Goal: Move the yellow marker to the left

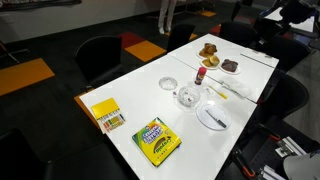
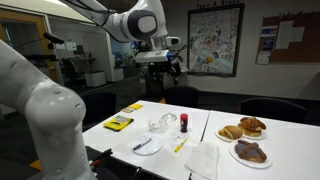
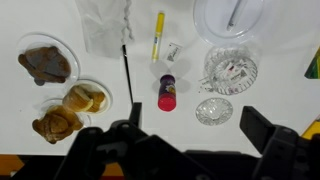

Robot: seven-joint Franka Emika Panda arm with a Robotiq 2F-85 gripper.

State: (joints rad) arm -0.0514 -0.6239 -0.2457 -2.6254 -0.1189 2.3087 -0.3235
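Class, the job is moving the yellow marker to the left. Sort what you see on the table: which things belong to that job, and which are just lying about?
Belongs to the job: yellow marker; claw, open.

Just lying about: crayon box; yellow pad; white plate; red-capped bottle; pastries.

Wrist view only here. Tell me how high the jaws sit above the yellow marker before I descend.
Observer: In an exterior view the jaws hang high above the table, well clear of the yellow marker.
Operator: Report what lies past the white plate.
Observer: A yellow-and-green crayon box lies flat near the table's corner.
Operator: Name anything beside it.
Observer: A flat yellow pad lies apart from it, by the table edge.
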